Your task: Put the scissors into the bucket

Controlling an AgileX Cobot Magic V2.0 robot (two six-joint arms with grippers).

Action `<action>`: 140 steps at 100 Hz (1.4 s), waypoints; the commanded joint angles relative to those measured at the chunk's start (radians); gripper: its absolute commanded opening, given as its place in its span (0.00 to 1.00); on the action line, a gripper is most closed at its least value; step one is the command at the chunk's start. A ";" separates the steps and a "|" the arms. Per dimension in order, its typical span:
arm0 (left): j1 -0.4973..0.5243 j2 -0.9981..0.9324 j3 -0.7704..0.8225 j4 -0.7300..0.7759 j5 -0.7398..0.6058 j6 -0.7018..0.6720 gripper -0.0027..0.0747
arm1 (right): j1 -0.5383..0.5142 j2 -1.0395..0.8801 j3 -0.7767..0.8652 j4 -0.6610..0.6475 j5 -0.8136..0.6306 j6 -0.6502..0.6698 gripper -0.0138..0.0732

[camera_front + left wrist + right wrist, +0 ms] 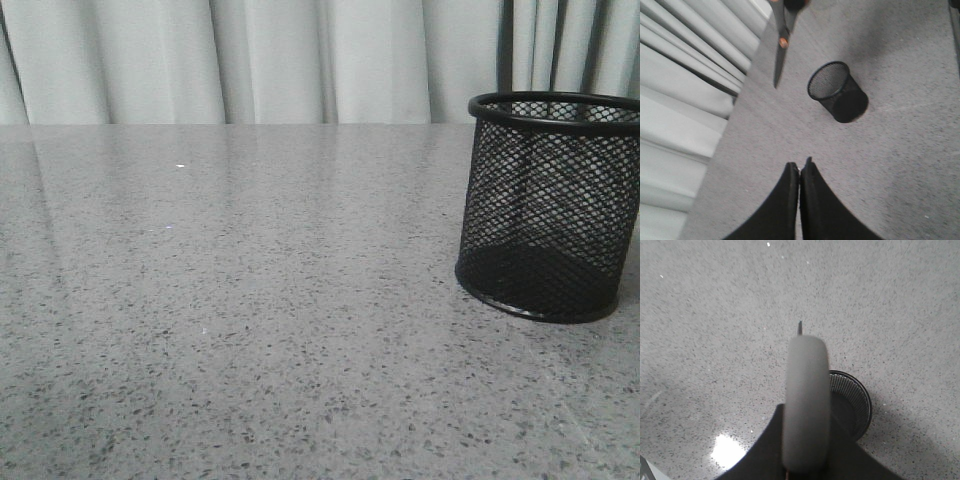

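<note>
Main risk: the scissors [780, 45] miss the bucket [548, 205]. In the left wrist view they hang point-down above the bench [250, 300], tip just beside the bucket's rim, not over the opening. Released there, they would strike the bench or clip the rim and could tip the light mesh cup. Handle loops are cut off at the frame edge, so how they are held cannot be read from that view.

Right wrist view: a pale, blurred handle loop fills the middle, right against the right gripper [802, 460]; a thin dark blade tip pokes out beyond it. Jaws look clamped onto the scissors, though the contact itself is hidden behind the loop. The bucket sits beside and below the loop, partly covered by it. True alignment of tip and opening is hard to judge from this angle.

Left gripper [799, 172]: jaws pressed together, holding nothing, well apart from the bucket.

Front view: bucket upright at the right side of the bench, nothing inside; scissors and arms out of frame.
</note>
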 commanded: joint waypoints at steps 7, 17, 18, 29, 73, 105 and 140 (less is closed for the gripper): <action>-0.005 0.006 0.004 -0.027 -0.030 -0.041 0.01 | -0.006 -0.114 -0.035 0.008 0.044 0.003 0.08; -0.005 0.006 0.021 -0.043 -0.023 -0.041 0.01 | -0.006 -0.163 -0.035 0.012 0.044 0.005 0.08; -0.005 0.006 0.020 -0.045 -0.023 -0.041 0.01 | -0.006 -0.167 -0.035 0.014 0.044 0.005 0.08; -0.005 0.006 0.022 -0.059 -0.025 -0.041 0.01 | -0.006 -0.173 -0.015 0.019 0.044 0.015 0.09; -0.005 0.006 0.022 -0.048 -0.001 -0.041 0.01 | -0.006 -0.177 0.189 0.056 0.044 0.023 0.08; -0.005 0.006 0.022 -0.012 0.006 -0.041 0.01 | -0.006 -0.178 0.193 -0.069 0.044 0.023 0.08; -0.005 0.006 0.022 0.018 0.004 -0.041 0.01 | -0.006 -0.178 0.280 -0.073 0.044 0.023 0.08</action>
